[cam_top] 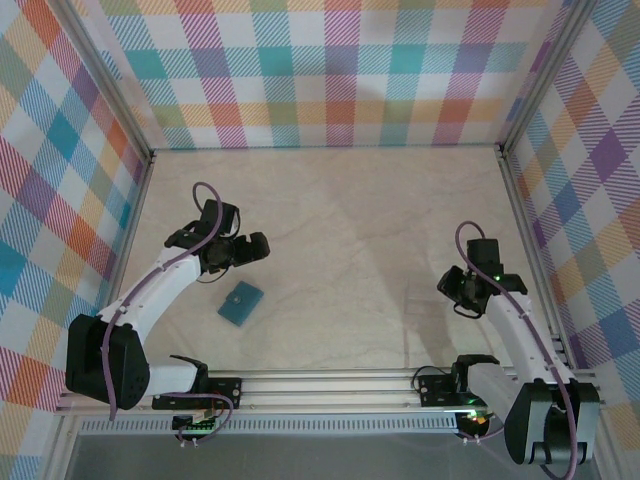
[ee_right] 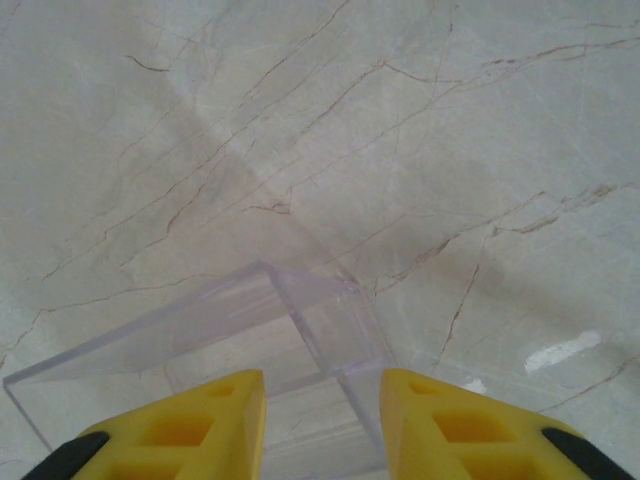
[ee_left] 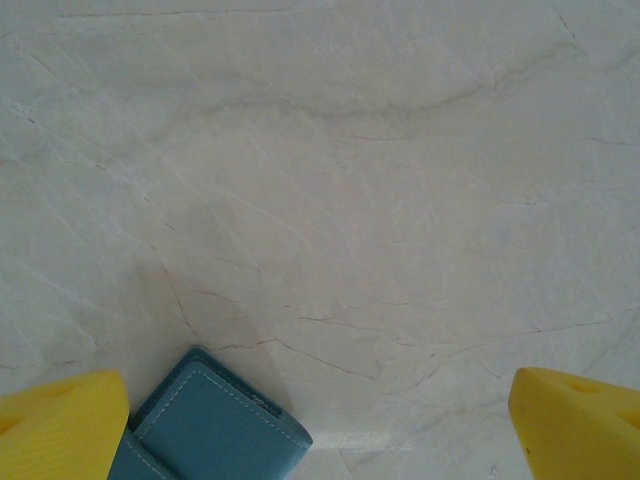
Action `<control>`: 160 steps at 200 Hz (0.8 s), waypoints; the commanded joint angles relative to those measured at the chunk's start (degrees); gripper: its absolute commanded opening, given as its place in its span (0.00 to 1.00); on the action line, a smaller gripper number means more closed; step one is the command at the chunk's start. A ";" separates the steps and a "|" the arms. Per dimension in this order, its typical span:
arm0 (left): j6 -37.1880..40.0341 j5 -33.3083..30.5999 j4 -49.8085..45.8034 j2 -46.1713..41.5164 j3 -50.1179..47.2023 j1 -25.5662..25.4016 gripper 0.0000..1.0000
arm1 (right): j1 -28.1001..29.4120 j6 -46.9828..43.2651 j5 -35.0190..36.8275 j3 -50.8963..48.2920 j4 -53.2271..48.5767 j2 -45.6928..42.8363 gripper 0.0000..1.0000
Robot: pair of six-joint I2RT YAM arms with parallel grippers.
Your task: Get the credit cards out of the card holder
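Left wrist: stitched teal card holder (ee_left: 215,430) just beside left gripper (ee_left: 320,410)

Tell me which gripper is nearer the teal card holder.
Left. The left gripper hangs just beyond the card holder, on its far side. The right gripper is far off across the table, to the holder's right.

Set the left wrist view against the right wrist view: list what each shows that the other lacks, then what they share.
Left wrist, not right: the closed teal card holder at the lower left, beside one of the widely spread jaws. Right wrist, not left: a clear plastic container just ahead of jaws standing much closer together. Both: the pale veined table and yellow jaw tips at the bottom edge.
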 commanded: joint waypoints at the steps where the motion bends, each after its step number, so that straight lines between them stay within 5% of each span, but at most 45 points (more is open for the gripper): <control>1: -0.87 0.29 -1.51 -0.04 1.94 -0.74 0.97 | -0.42 -2.08 -0.16 2.37 1.28 1.95 0.37; 108: -1.07 0.42 -2.81 0.61 3.66 -1.44 0.97 | -0.41 -0.51 -5.16 -0.06 0.52 3.94 0.30; 160: -1.10 0.59 -3.17 0.94 4.23 -1.78 0.97 | -0.38 1.07 -7.95 -1.10 0.05 2.84 0.18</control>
